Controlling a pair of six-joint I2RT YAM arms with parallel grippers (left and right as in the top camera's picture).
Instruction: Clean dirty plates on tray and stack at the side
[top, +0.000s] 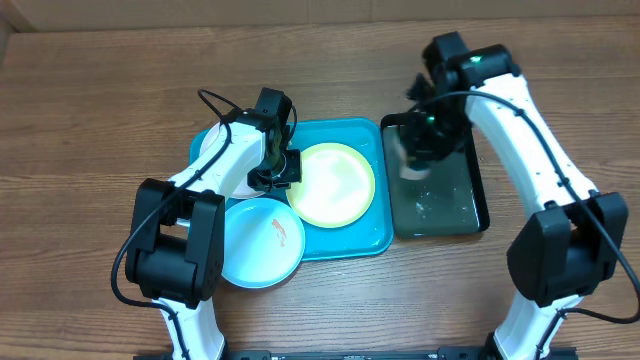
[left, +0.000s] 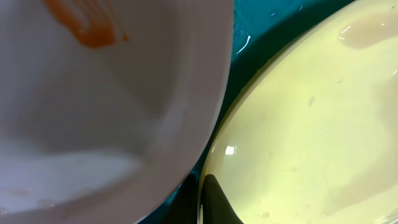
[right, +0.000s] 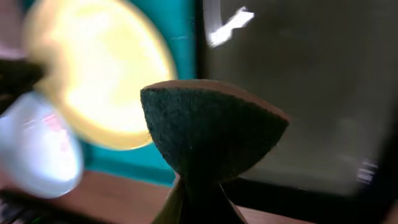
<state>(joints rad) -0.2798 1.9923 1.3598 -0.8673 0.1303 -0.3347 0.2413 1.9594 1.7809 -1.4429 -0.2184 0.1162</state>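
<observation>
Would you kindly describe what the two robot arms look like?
The left arm and right arm have white tubular links joined by bulky black joint housings. Thin black cables loop along them, and a green light glows near the right wrist.

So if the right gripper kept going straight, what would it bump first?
Likely the black rectangular basin: the right gripper, shut on a dark green scouring sponge, points down near its left edge. Depth is unclear.
</observation>
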